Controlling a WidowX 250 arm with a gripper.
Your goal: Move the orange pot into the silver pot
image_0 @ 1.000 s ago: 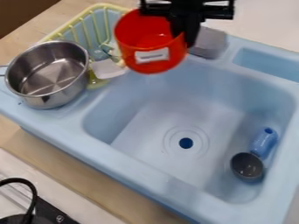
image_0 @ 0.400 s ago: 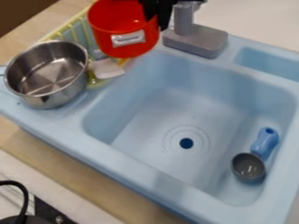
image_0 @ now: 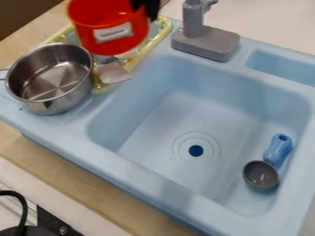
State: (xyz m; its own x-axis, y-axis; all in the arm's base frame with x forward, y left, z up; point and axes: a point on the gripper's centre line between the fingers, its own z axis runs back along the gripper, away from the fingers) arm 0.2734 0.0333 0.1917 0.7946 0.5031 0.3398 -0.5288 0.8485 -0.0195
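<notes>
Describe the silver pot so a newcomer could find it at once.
Start with the light blue sink. On its left-hand rim in the picture, beside the yellow rack, sits the silver pot. It is bare, shiny metal, unlike the raised orange pot.

Two pots are showing: one orange pot (image_0: 113,33) is hanging from the gripper (image_0: 146,9), and one silver pot (image_0: 77,94) is sitting near it. One yellow rack (image_0: 161,34) is sitting below the gripper. One gray tap (image_0: 206,42) is standing beside it. One scoop (image_0: 261,174) is lying well apart from it.
</notes>
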